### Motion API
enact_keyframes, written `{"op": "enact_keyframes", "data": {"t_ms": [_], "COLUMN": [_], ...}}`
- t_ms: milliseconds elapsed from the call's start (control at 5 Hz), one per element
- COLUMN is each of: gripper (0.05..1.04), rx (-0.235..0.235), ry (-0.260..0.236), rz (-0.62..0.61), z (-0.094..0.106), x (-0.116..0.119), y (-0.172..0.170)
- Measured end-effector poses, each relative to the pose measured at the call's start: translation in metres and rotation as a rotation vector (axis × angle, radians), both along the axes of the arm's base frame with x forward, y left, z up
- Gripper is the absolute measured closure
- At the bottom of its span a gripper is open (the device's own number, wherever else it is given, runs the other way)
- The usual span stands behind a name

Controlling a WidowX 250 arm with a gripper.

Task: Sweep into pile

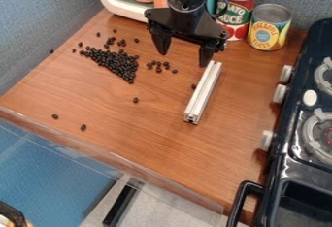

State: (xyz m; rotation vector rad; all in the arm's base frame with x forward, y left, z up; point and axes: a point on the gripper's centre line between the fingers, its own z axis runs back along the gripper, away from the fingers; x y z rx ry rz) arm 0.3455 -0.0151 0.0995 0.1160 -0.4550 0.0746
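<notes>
My gripper (184, 57) hangs over the upper middle of the wooden counter, its two fingers spread wide with nothing between them. Just below its right fingertip in the view is the upper end of a white metal bar (204, 93), which lies lengthwise on the counter; whether they touch I cannot tell. Dark beans form a dense triangular patch (117, 64) left of the gripper. A smaller loose group of beans (158, 66) lies between that patch and the bar. Single beans are scattered around, one (135, 100) below the patch and two (83, 127) near the front edge.
Two cans, one red (237, 8) and one yellow (269, 27), stand behind and right of the gripper. A white and teal container (120, 4) is at the back left. The black toy stove (279, 155) borders the right side. A clear raised strip (117, 159) runs along the front edge.
</notes>
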Motion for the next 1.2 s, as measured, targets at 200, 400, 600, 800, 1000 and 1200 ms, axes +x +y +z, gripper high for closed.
{"op": "enact_keyframes", "data": {"t_ms": [200,400,600,800,1000,1200], "gripper": [0.083,0.083,0.083,0.083,0.083,0.083], "rx": [0.004,0.009,0.012,0.007,-0.019,-0.030], "ry": [0.038,0.065,0.092,0.118,0.176,0.187], "rz": [0.002,-0.002,0.000,0.017,0.047,0.063], "z": [-0.012,-0.019,-0.029,-0.034,-0.045,-0.047], "x": [-0.002,-0.001,0.000,-0.002,-0.003,-0.002], "y": [0.000,0.000,0.000,0.004,0.007,0.006]}}
